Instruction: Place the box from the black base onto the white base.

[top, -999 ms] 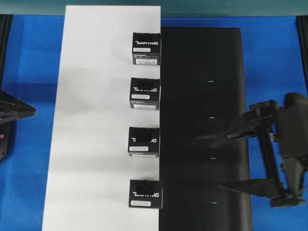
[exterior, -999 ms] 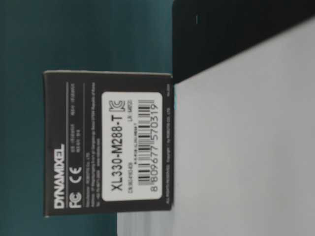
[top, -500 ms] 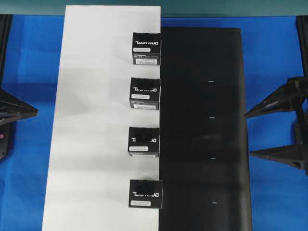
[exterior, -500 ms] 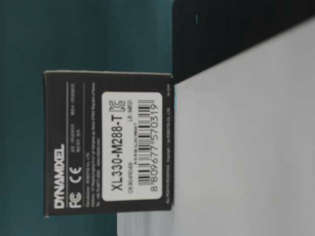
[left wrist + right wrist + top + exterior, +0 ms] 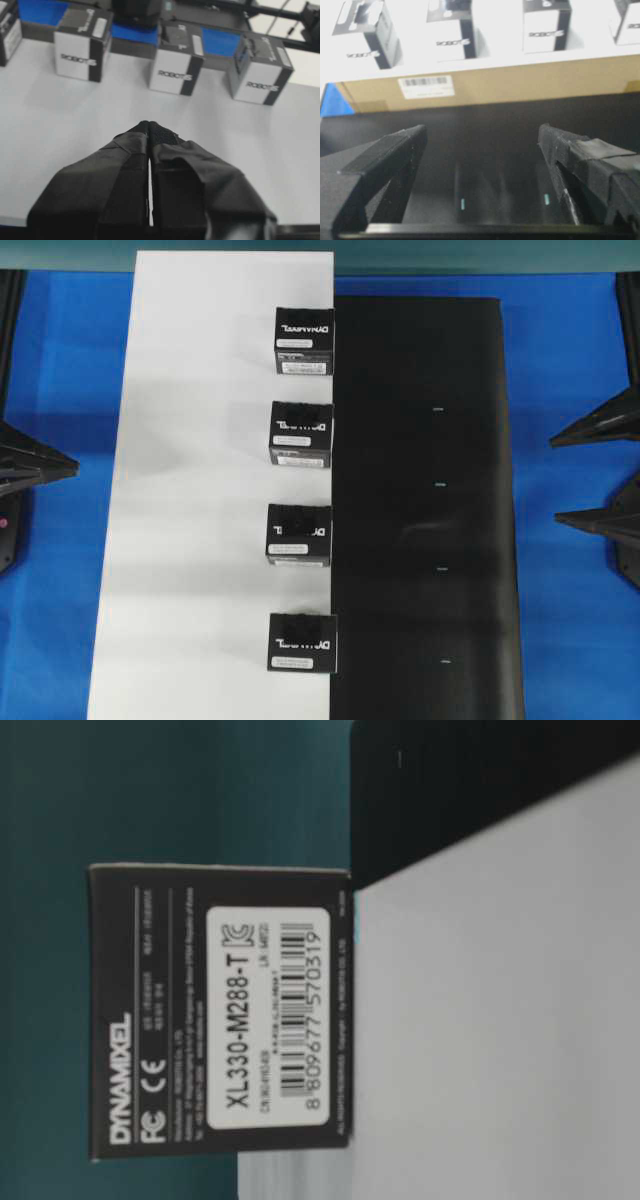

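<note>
Right pincer (image 5: 598,473): my two fingers stood spread wide with nothing between them, tips at the right edge of the overhead view, over the blue desk (image 5: 570,360) just beside the black base (image 5: 420,500). In my right wrist view the spread fingers (image 5: 385,155) framed bare black sheet.
Left pincer (image 5: 150,131): my fingers were pressed together, empty, just to the left of the white base (image 5: 200,490); in the overhead view only the tip showed at the left edge, over blue desk.
Box (image 5: 303,642): the nearest box sat on the white base, against its right edge where it meets the black base. No pincer touched it.
Other boxes (image 5: 300,534): three more sat in one column along that same edge, spaced apart, four in all, every one upright on the white board.
Black base: carried no box; only a few tiny white marks (image 5: 437,486) showed on it.
Table-level view: one box side filled the frame, white label reading XL330-M288-T, resting on the white base with the black sheet behind.
Contact: neither pincer touched a box or base.
</note>
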